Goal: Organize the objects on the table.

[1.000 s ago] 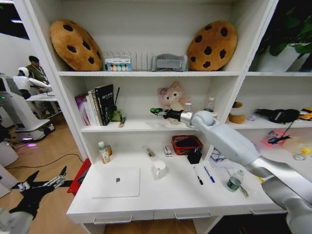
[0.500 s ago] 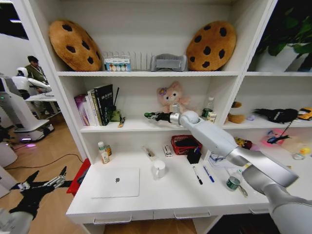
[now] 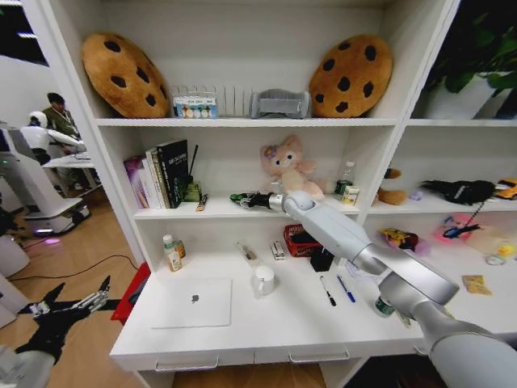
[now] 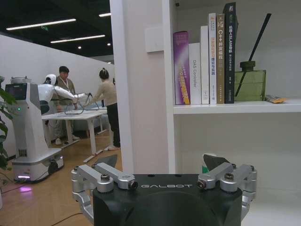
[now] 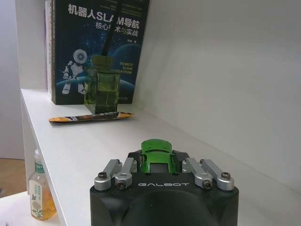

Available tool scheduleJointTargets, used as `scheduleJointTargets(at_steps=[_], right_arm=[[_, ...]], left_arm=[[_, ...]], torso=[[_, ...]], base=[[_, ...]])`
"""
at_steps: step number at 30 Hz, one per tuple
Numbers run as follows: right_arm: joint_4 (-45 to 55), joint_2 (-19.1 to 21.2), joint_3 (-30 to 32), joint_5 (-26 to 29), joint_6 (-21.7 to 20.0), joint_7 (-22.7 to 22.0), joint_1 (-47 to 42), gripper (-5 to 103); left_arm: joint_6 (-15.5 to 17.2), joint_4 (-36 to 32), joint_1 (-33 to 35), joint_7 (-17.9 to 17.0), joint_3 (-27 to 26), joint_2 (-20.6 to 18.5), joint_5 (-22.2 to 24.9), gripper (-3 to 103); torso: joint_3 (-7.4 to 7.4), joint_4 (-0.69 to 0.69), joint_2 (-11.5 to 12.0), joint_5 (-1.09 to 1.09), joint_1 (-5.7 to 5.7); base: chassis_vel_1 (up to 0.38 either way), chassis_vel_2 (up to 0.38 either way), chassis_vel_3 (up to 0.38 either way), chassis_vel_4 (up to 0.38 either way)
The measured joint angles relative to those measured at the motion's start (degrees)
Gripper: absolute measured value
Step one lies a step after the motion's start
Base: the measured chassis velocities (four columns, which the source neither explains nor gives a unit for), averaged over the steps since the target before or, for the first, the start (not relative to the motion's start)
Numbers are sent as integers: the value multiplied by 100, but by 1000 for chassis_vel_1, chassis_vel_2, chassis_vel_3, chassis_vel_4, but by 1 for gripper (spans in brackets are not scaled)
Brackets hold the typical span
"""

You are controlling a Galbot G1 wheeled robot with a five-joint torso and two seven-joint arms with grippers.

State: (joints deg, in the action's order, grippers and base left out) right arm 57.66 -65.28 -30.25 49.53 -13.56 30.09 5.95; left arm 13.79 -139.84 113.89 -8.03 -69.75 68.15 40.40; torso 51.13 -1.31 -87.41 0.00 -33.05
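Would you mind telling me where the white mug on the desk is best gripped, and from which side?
The white mug stands upright on the table, mouth up, between the laptop and the pens. I would pinch its rim from straight above, one finger inside and one outside. The open top and free space around it suggest this. Its handle is too small to judge.

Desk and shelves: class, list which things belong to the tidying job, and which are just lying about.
Job: green toy car in right gripper, laptop, pens, pen cup, desk.
Lying about: cookie cushions, plush toy, books.
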Motion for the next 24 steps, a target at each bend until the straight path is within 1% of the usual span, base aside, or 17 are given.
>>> scheduleJointTargets(at_steps=[4, 9, 10, 11, 12, 14, 16, 17, 18, 19, 20, 21, 22, 24], right_arm=[[97, 147, -21, -38, 13, 2, -11, 36], [141, 125, -32, -40, 18, -143, -12, 36], [141, 111, -42, -40, 18, -176, -8, 33], [132, 88, -50, -45, 18, -207, 3, 39], [132, 88, -50, -45, 18, -207, 3, 39], [106, 55, -50, -44, 12, -259, 9, 49], [104, 54, -50, -44, 11, -269, 5, 49], [108, 58, -38, -63, 13, -289, -17, 61], [166, 73, 68, -96, 19, -314, -76, 67], [166, 73, 68, -96, 19, -314, -76, 67], [298, 110, 209, -79, 19, -361, -132, 72], [497, 194, 343, 4, 0, -428, -170, 72], [497, 194, 343, 4, 0, -428, -170, 72], [1086, 496, 549, 260, -92, -669, -203, 83]], left_arm=[[0, 0, 0, 0, 0, 0, 0, 100], [0, 0, 0, 0, 0, 0, 0, 100], [0, 0, 0, 0, 0, 0, 0, 100], [0, 0, 0, 0, 0, 0, 0, 100], [0, 0, 0, 0, 0, 0, 0, 100], [0, 0, 0, 0, 0, 0, 0, 100], [0, 0, 0, 0, 0, 0, 0, 100], [0, 0, 0, 0, 0, 0, 0, 100], [0, 0, 0, 0, 0, 0, 0, 100], [0, 0, 0, 0, 0, 0, 0, 100], [0, 0, 0, 0, 0, 0, 0, 100], [0, 0, 0, 0, 0, 0, 0, 100], [0, 0, 0, 0, 0, 0, 0, 100], [0, 0, 0, 0, 0, 0, 0, 100]], torso=[[0, -1, 0, 0, 0], [0, 0, 0, 0, 0], [0, 1, 0, 0, 0], [0, 1, 0, 0, 0], [0, 1, 0, 0, 0], [0, 2, 0, 0, 0], [0, 2, 0, 0, 0], [-1, 1, -1, -1, 0], [0, 2, 0, 0, 0], [0, 2, 0, 0, 0], [0, 2, 0, 1, 0], [0, 2, 0, 1, -1], [0, 2, 0, 1, -1], [0, 2, 0, 0, -1]], base=[[0, 0, 0, 0], [0, 0, 0, 0], [0, 0, 0, 0], [0, 0, 0, 0], [0, 0, 0, 0], [0, 0, 0, 0], [0, 0, 0, 0], [0, 0, 0, 0], [0, 0, 0, 0], [0, 0, 0, 0], [0, 0, 0, 0], [0, 0, 0, 0], [0, 0, 0, 0], [0, 0, 0, 0]])
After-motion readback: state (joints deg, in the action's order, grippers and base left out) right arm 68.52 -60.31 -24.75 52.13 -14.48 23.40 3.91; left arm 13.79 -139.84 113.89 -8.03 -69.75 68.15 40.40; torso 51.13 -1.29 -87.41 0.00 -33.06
